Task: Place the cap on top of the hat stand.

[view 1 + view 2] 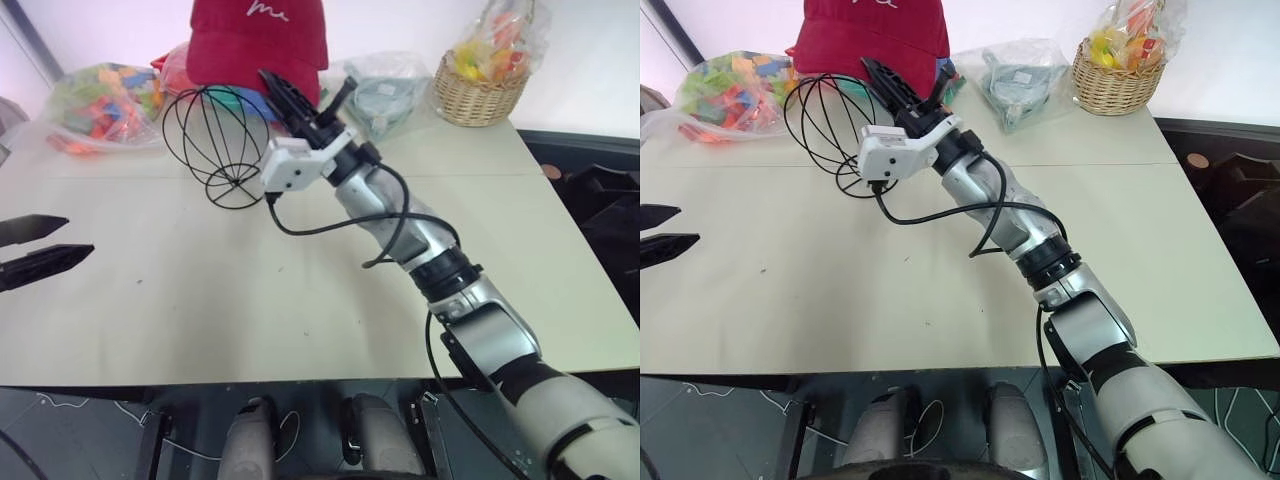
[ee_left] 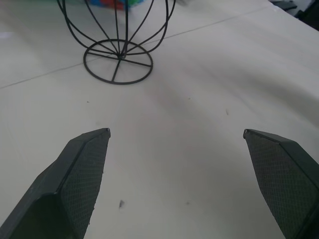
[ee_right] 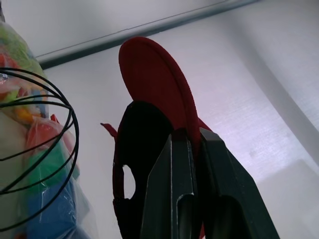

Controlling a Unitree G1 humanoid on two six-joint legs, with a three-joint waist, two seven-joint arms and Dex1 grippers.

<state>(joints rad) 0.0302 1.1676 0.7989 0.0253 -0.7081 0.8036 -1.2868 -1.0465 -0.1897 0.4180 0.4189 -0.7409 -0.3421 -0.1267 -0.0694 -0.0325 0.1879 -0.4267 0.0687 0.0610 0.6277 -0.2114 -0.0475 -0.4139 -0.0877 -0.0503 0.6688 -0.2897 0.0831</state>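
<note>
- Cap [image 1: 258, 45] hangs from the right gripper [image 1: 282, 92], lifted clear of the table [image 1: 300, 300]; the two black fingers are pressed tight on its rim, which the right wrist view shows clamped between them, with the brim [image 3: 154, 84] standing up beyond the tips.
- Hat stand [image 1: 216, 140] sits just below and a little to the robot's left of those fingertips, close beside them; the cap's crown hangs above and slightly behind the wire globe, not yet on it.
- Relation that matters: the cap's open underside has to end up directly over the top of the globe. From the fingers that looks like a short shift toward the left and then down, with the brim's long axis kept level enough that the rim does not snag a wire.
- Left gripper [image 1: 40, 250] waits well apart from the stand, raised over the table, fingers spread wide and holding nothing; the stand's round base [image 2: 118, 61] lies ahead of its tips.
- Right arm is plainly the nearer one and carries the load.
</note>
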